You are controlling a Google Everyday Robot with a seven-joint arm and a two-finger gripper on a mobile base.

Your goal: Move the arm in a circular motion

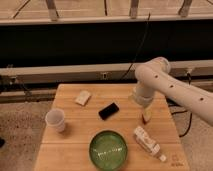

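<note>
My white arm [170,87], made of thick rounded segments with small dark dots, reaches in from the right over the wooden table [70,135]. It bends down at the elbow to a narrow pale tool end. The gripper [145,118] hangs well above the table's right side, between the black phone [108,110] and the lying bottle [146,141]. It touches none of them.
A white paper cup [55,120] stands at the left. A green bowl [108,149] sits at the front middle. A small pale packet [83,97] lies at the back left. A dark wall and metal rails run behind the table.
</note>
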